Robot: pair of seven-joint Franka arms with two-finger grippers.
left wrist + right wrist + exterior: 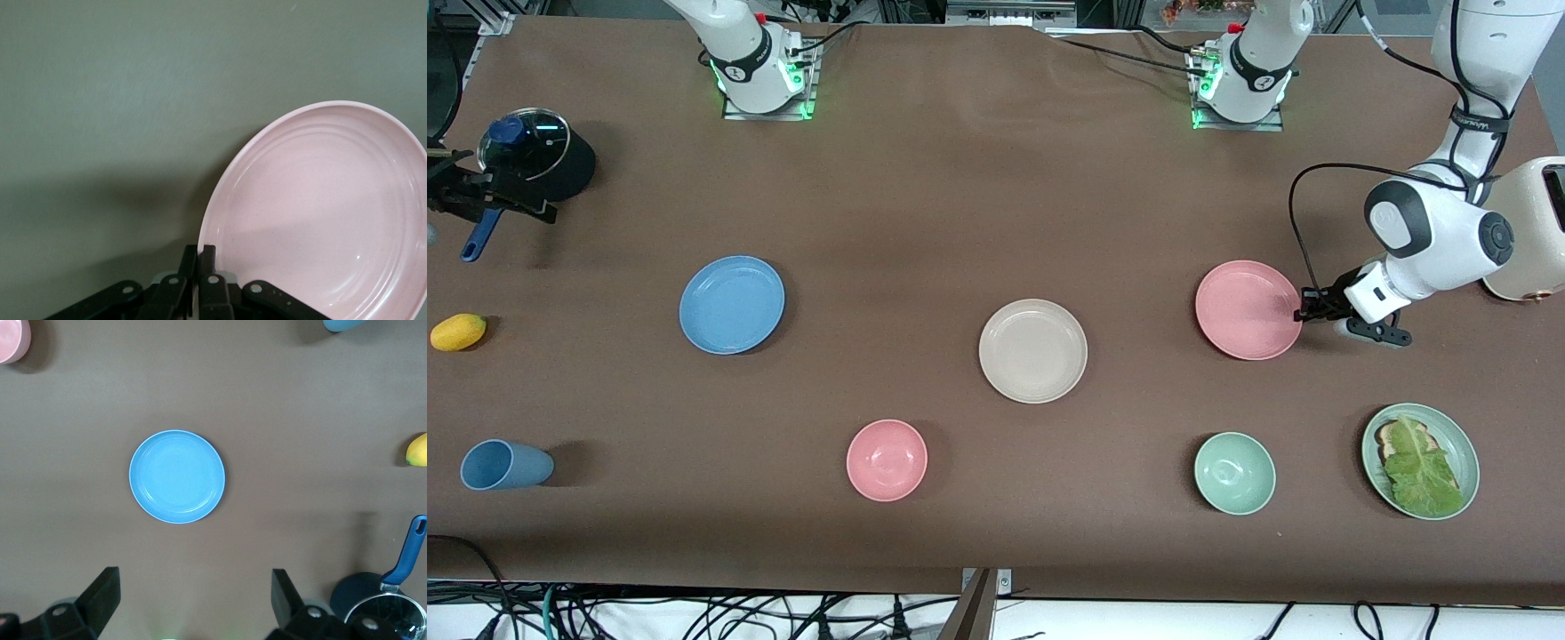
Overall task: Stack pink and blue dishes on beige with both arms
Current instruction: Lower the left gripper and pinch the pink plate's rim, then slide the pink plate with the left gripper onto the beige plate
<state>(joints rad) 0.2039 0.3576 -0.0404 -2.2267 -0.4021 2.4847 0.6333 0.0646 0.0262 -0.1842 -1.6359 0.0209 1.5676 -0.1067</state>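
The beige plate (pixel 1032 350) sits mid-table as the landmark. Toward the left arm's end from it lies the pink plate (pixel 1248 309), and the left gripper (pixel 1307 305) has its jaws pinched on that plate's rim at the edge away from the beige plate. Toward the right arm's end from the beige plate lies the blue plate (pixel 732 304); the right gripper (pixel 193 603) hangs high above the table near it, jaws spread wide.
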